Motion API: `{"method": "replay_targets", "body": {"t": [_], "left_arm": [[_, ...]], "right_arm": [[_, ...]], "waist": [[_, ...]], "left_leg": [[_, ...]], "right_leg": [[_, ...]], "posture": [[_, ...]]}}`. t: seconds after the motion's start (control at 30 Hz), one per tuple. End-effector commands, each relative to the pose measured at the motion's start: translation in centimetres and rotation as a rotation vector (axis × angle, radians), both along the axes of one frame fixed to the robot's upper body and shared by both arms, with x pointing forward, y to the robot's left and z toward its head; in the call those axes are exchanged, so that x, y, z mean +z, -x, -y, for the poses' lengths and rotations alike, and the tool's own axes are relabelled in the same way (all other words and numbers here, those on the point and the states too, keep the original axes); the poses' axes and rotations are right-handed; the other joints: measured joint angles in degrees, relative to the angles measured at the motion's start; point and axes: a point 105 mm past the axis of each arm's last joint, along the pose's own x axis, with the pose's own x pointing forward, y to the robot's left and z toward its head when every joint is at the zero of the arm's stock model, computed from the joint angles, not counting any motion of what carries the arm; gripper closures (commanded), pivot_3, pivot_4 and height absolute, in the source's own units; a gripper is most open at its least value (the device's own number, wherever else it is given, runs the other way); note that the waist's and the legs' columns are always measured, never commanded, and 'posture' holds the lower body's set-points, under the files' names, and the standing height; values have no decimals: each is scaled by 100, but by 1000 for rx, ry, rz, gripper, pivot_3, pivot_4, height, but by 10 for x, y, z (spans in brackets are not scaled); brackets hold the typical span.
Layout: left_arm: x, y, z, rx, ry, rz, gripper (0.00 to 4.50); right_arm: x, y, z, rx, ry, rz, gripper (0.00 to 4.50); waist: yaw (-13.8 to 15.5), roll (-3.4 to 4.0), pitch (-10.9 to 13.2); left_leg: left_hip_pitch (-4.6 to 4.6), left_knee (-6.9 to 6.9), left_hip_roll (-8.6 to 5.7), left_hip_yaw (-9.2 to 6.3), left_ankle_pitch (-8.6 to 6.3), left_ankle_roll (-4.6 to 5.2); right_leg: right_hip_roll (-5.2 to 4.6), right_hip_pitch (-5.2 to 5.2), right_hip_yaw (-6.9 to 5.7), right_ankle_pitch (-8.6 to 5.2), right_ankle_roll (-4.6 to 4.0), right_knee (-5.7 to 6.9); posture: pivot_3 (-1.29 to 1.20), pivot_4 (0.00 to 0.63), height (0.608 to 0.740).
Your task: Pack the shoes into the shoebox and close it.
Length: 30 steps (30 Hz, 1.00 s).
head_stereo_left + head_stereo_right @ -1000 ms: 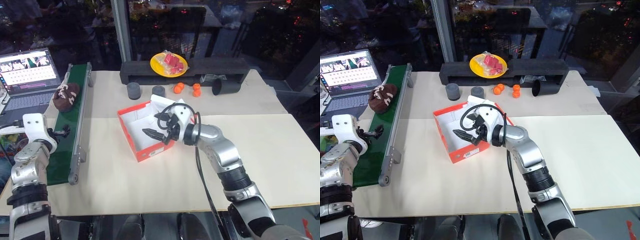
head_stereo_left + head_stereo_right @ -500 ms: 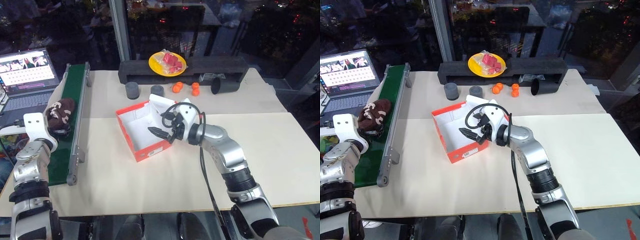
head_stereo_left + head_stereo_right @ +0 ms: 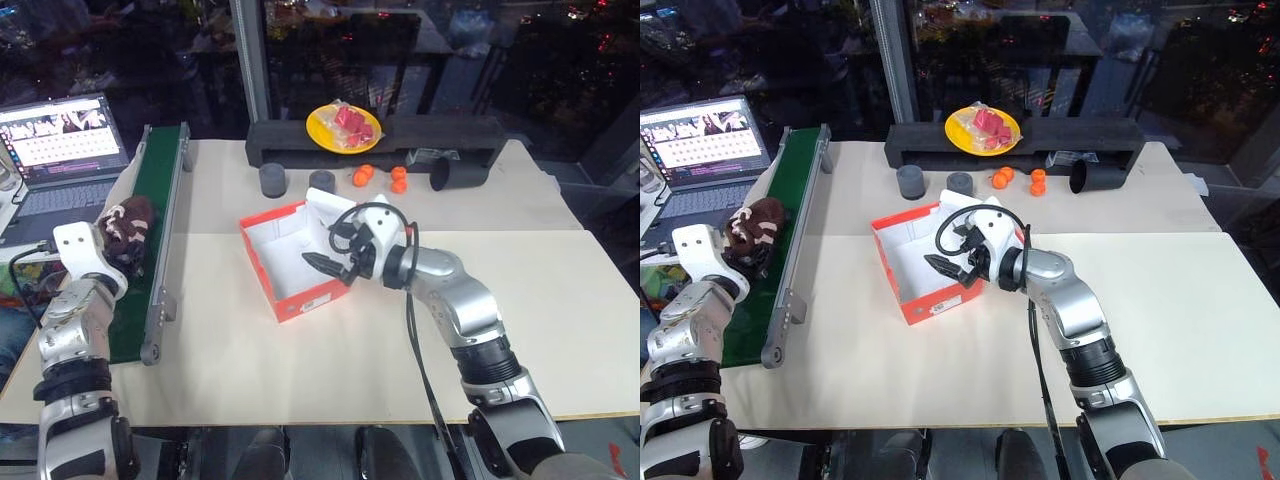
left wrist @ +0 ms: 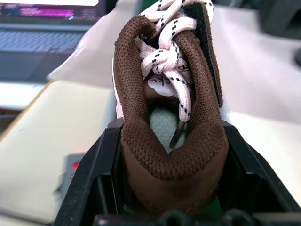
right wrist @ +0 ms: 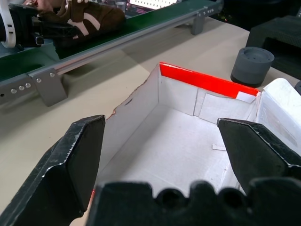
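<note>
Gripping brown shoe at the heel, left gripper on green conveyor, far left of shoebox. Shoe's long axis pointing away from jaws. Right gripper spread wide over open box, holding nothing.

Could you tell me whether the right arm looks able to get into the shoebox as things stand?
Probably yes. The right end effector hovers open just over the shoebox, whose lid is folded back and whose white inside is bare. Nothing stands between them; the brown shoe is off on the green conveyor, between the left end effector's fingers.

A robotics lab, seen at night. An open laptop sits beside a green conveyor belt on a paper-covered surface. Dark glass walls stand behind.
</note>
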Motion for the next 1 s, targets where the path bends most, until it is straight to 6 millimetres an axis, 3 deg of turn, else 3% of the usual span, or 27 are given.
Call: {"method": "replay_targets", "body": {"t": [0.03,0.1,0.17,0.23,0.37,0.5,0.8,0.9,1.0], "left_arm": [[100,-8,78,-247,-29,298,2470],[112,-6,102,-316,-8,325,2470],[126,-4,139,-423,12,354,2470],[134,0,177,-552,22,355,2470],[140,7,220,-708,34,327,2470],[127,12,260,-860,-5,219,2470],[125,27,288,-1025,-11,184,2470],[116,37,297,-1103,-33,140,2478],[112,32,290,-1062,-42,122,2478]], "right_arm": [[70,-4,5,-2,-402,-46,0],[84,-9,10,-11,-546,-123,0],[108,-15,19,11,-779,-230,0],[116,-26,30,-14,-907,-338,0],[118,-33,39,-41,-938,-388,0],[118,-31,38,-59,-871,-346,0],[110,-37,51,-154,-869,-332,0],[110,-37,55,-164,-880,-316,636],[111,-37,56,-170,-880,-304,1692]], "waist": [[-3,-9,5],[-19,-11,3],[-39,-11,3],[-54,-10,3],[-116,-10,3],[-205,-6,5],[-288,-6,5],[-291,-6,6],[-284,-5,6]], "left_leg": [[-7,1,1,-2,4,-6],[-19,6,0,-3,6,-10],[-16,6,-1,-2,4,-9],[-13,0,-1,-1,4,-9],[-12,-1,-1,1,5,-7],[-19,-1,-1,6,5,-6],[-17,-1,-1,9,5,-3],[-18,-1,0,8,5,-3],[-19,-1,0,9,5,-3]], "right_leg": [[0,-4,-2,4,-4,0],[0,-9,-1,10,-3,-4],[-1,-4,0,10,-2,-6],[-1,-6,2,10,-2,-6],[1,-8,2,10,-3,-2],[1,-13,6,9,-2,-3],[2,-12,9,8,-2,-2],[2,-12,9,8,-1,-3],[2,-11,9,8,-1,-4]], "posture": [[0,150,740],[0,150,740],[0,150,740],[0,150,740],[0,150,740],[0,150,740],[0,150,740],[0,150,740],[0,150,740]]}}
